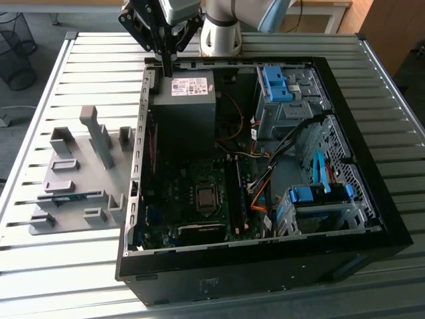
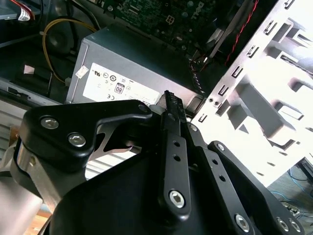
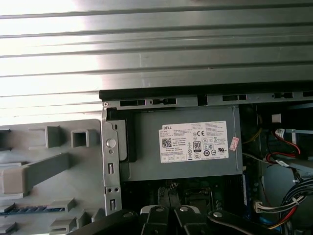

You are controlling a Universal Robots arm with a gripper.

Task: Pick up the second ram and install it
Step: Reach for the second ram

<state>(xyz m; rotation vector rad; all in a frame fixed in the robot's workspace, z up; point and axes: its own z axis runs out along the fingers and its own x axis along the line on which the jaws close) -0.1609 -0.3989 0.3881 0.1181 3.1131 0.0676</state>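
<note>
I count one robot arm [image 1: 229, 26] with one gripper [image 1: 166, 69]; one slatted metal table [image 1: 66, 279]; one open computer case [image 1: 265, 279] lying on it. Inside there is one grey power supply [image 1: 186, 113] carrying one large white label [image 1: 189, 86]; one square processor socket [image 1: 206, 197]; two light-blue latches, the latch nearer the arm [image 1: 274, 81] and the latch farther from it [image 1: 320, 194]. Beside the case sits one grey holder plate [image 1: 80, 156], and I count one blue-green ram stick [image 1: 74, 197] in it; off the table, two dark wire baskets [image 1: 14, 40].
</note>
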